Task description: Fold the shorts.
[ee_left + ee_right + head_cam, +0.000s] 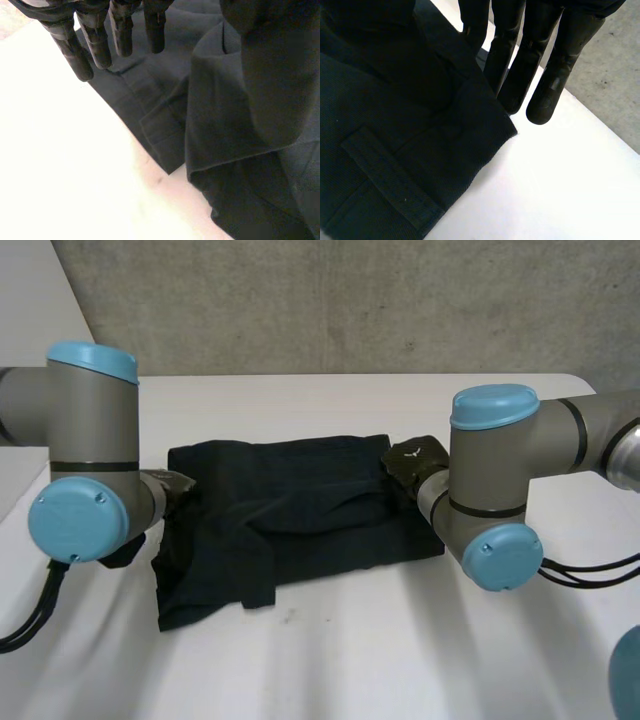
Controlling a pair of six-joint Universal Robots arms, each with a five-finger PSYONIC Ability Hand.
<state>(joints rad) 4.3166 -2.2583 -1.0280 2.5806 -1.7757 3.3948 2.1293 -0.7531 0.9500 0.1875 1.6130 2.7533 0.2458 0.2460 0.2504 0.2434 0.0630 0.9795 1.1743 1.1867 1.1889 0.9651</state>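
Across the middle of the white table [330, 640] the dark shorts [290, 510] lie spread out flat. One leg at their left end reaches closest to me, and a loose fold runs over their middle.

At the shorts' left end is my left arm [90, 440]. Through its wrist camera my left hand [97, 42] holds its fingers straight and slightly apart, with the tips over the shorts' hem where the cloth meets bare table. My thumb stands off to one side above a raised fold. It is dark against dark cloth, so I think it grips nothing, though I am not certain.

At the shorts' right end is my right arm [500, 470]. My right hand [555, 70] is at their far right corner with its fingers straight and side by side, and the tips hang just past the corner over bare table. The thumb is over the cloth, apart from the fingers, and nothing is clamped. A sewn strip [390, 175] crosses the cloth under my palm.

Beyond the shorts' far edge the table runs on to a grey concrete wall [330, 300].
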